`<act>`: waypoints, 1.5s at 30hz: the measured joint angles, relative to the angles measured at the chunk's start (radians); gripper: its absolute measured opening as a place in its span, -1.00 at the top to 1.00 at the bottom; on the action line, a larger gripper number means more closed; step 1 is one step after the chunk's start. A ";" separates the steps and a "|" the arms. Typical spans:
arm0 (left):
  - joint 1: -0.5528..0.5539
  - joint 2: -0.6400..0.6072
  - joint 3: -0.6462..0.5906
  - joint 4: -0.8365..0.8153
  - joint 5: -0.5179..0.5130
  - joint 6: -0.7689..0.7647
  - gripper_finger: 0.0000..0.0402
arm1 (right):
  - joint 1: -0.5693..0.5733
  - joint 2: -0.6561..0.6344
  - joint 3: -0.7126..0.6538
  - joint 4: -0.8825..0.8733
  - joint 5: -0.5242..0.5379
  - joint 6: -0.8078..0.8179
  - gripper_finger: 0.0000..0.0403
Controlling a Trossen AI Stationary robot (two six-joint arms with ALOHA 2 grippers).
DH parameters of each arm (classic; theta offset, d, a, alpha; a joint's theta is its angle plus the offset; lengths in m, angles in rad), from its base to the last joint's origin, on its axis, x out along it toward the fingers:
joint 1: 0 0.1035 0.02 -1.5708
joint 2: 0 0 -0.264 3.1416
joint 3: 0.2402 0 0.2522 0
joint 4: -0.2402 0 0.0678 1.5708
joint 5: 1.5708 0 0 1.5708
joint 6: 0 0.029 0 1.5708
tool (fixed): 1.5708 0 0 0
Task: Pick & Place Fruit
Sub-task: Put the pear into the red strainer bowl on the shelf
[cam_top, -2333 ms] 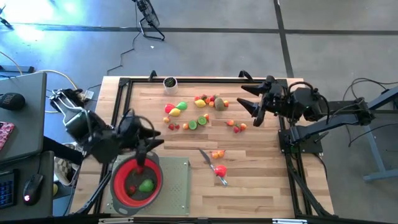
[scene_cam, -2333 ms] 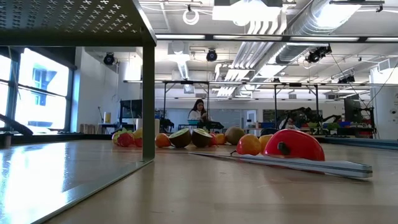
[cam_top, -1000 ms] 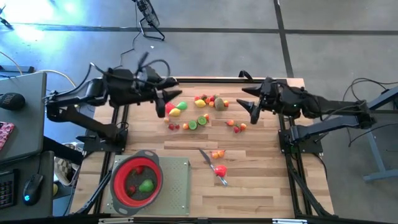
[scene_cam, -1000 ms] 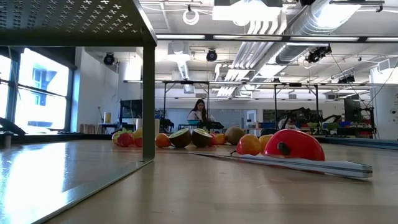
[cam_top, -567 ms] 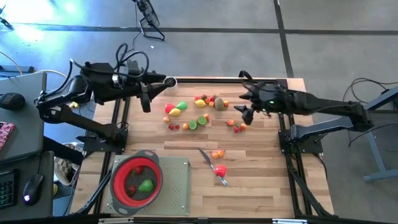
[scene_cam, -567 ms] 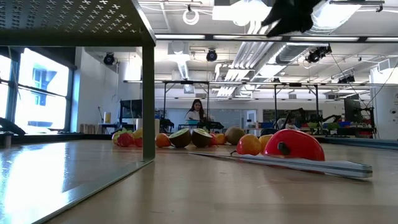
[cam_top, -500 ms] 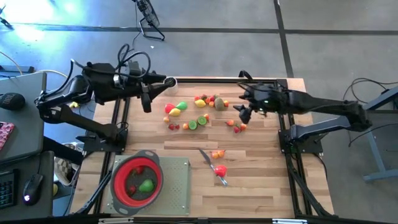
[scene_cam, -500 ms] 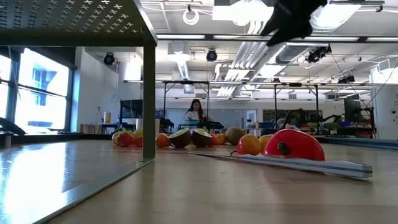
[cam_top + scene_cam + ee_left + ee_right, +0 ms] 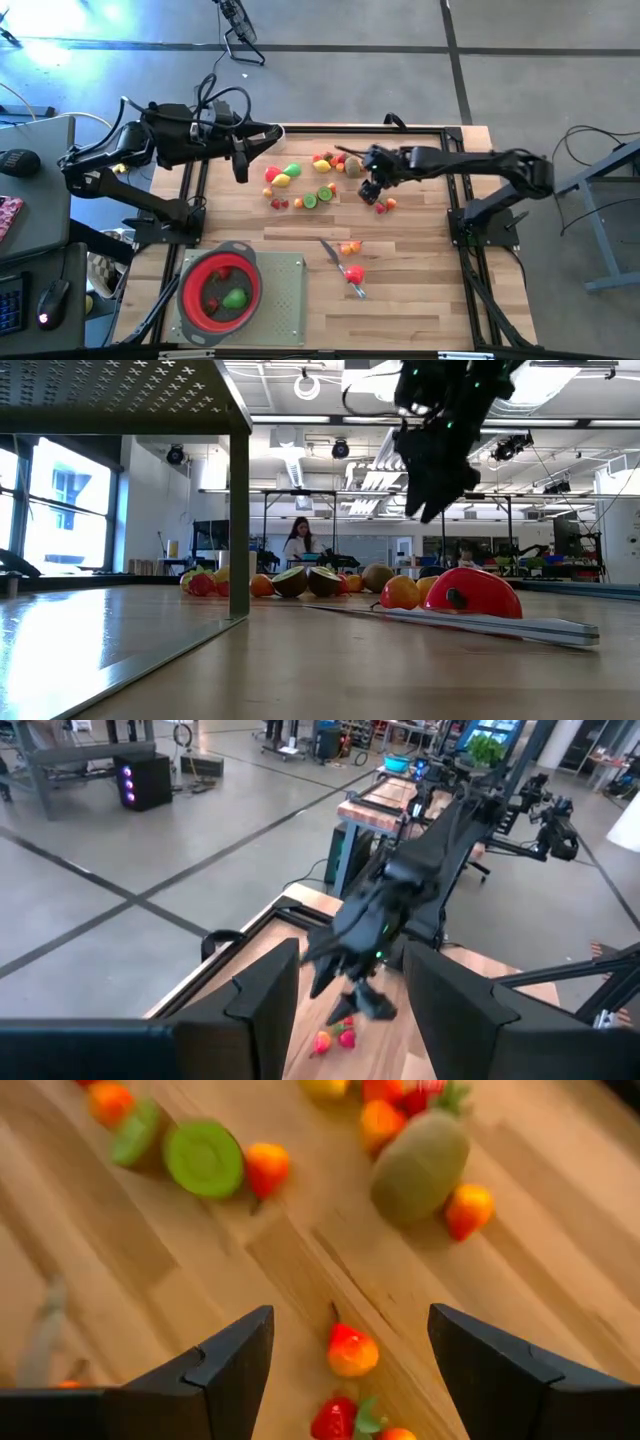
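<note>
Red strainer (image 9: 219, 291), grey-rimmed, near the worktop's (image 9: 420, 300) front-left corner on a pale mat (image 9: 285, 300); it holds a green fruit and one or two red ones.

Left claw (image 9: 240, 170): hangs over the back-left edge, fingers apart, nothing between them. It hovered above the strainer moments ago and has since swung up to the back edge, so one delivery looks finished and the next pick is open.

Fruit (image 9: 332, 186): most pieces lie scattered across the back middle of the worktop: red, yellow, green, orange, one brown.

Grey knife (image 9: 342, 268): front middle, with a red piece (image 9: 354, 273) touching it and an orange one (image 9: 348, 248) just beside.

Right claw (image 9: 370, 190): fingers spread, empty, now reaching in from the right edge to hang over a small red-and-orange cluster (image 9: 345, 1380) right of the main scatter. A second ago it waited farther out toward that edge. Judged as lining up for a grasp; not yet down on any piece.
</note>
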 joint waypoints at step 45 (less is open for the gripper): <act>0.000 0.000 0.000 -0.001 -0.003 -0.026 0.12 | 0.000 0.291 0.000 -0.013 -0.073 -0.005 0.42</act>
